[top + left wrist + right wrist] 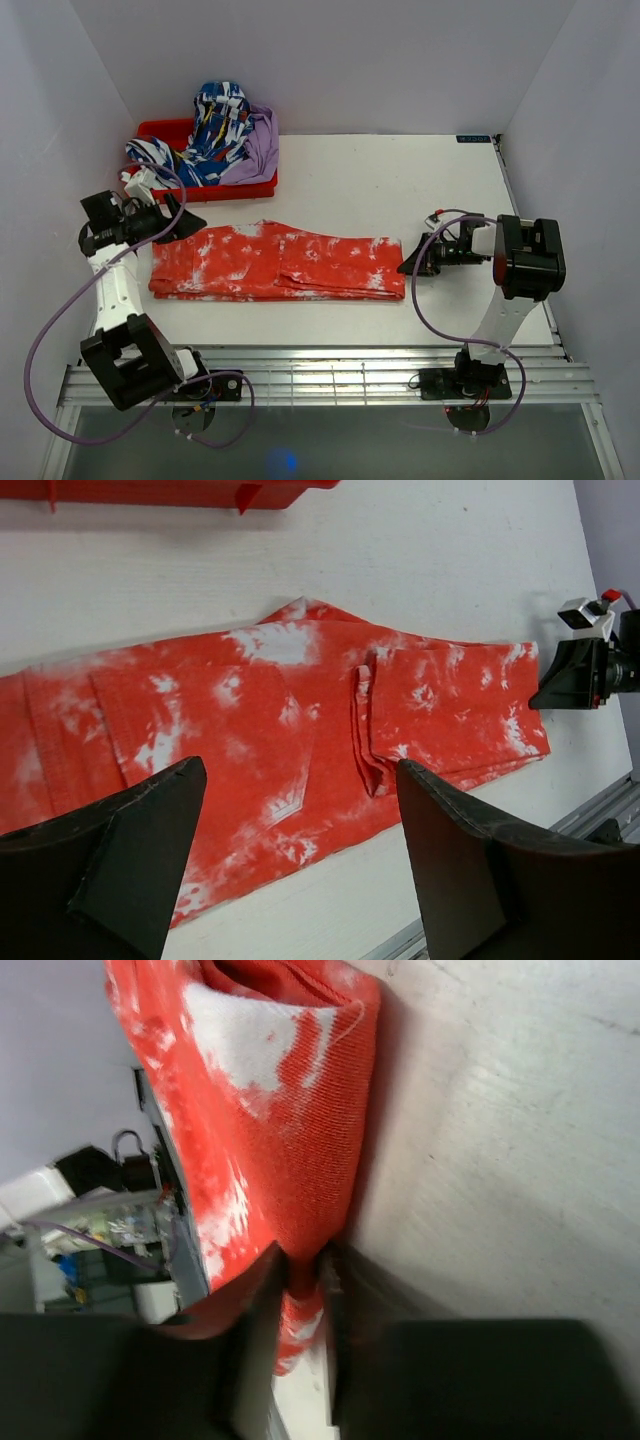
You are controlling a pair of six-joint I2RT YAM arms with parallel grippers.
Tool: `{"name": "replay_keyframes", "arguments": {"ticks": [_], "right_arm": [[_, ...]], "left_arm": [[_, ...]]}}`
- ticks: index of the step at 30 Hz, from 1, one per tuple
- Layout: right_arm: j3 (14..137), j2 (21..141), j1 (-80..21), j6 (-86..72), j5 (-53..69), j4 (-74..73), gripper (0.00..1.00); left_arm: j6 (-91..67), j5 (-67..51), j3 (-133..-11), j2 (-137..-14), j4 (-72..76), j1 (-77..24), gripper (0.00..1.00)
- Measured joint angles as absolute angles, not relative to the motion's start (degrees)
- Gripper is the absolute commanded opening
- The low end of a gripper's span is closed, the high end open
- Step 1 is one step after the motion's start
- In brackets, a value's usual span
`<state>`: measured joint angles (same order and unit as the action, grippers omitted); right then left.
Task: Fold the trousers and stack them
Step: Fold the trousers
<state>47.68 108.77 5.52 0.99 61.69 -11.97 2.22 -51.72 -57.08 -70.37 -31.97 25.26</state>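
The right claw has its two dark fingers drawn close together with a thin fold of the trousers pinched between them, so it grips the cloth at its very edge. In its wrist view the orange-red weave with white blotches runs up and away from the fingertips, lying on the white table. Seen from above, this claw sits low at the end of the trousers nearest to it, touching the middle of the cloth's right edge. From there the trousers stretch away across the table toward the left claw, laid flat in a long band, with a second layer of fabric lying on top along the half closer to the right claw. The left claw stands with its fingers spread wide and nothing between them, held at the opposite end of the trousers. It is held above the cloth, not touching it. Its wrist camera looks between the fingers onto the blotched fabric, where a raised crease crosses the cloth ahead of the fingertips, and the right claw shows small at the far end. Behind the left claw, toward the back wall, a red bin holds a blue-and-white patterned garment and a purple garment heaped together, apart from the trousers.
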Motion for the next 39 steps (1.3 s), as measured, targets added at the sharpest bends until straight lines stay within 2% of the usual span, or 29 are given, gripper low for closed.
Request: {"name": "replay_keyframes", "arguments": {"ticks": [1, 11, 20, 25, 29, 33, 35, 36, 39], "right_arm": [[47.8, 109.0, 5.6, 1.8, 61.1, -12.6, 0.08], [55.9, 101.6, 14.2, 16.1, 58.5, -32.9, 0.08], [68.5, 99.7, 20.3, 30.3, 58.1, -54.4, 0.08], [73.0, 98.0, 20.9, 32.8, 60.9, -61.0, 0.08], [75.4, 97.6, 20.8, 32.9, 64.7, -64.2, 0.08], [75.8, 97.6, 20.6, 30.0, 67.8, -64.1, 0.08], [75.7, 97.4, 20.0, 26.9, 68.4, -62.4, 0.08], [75.7, 97.1, 19.6, 25.2, 68.6, -61.0, 0.08], [74.4, 94.4, 17.9, 17.2, 68.9, -53.6, 0.08]], "left_arm": [[2.8, -51.9, -57.3, -71.2, -32.6, 26.8, 0.86], [14.9, -49.6, -56.6, -79.0, -39.2, 34.4, 0.87], [23.4, -47.4, -53.1, -86.9, -40.9, 35.9, 0.89], [24.8, -46.7, -52.2, -90.4, -40.4, 35.8, 0.82], [24.8, -46.6, -52.2, -96.2, -38.8, 34.9, 0.72], [23.8, -50.0, -53.7, -100.1, -38.1, 30.9, 0.67], [23.0, -51.0, -53.9, -101.0, -37.0, 28.2, 0.57], [22.4, -51.6, -54.0, -101.6, -36.6, 27.0, 0.46], [20.5, -52.3, -53.9, -103.8, -34.6, 24.1, 0.28]]}}
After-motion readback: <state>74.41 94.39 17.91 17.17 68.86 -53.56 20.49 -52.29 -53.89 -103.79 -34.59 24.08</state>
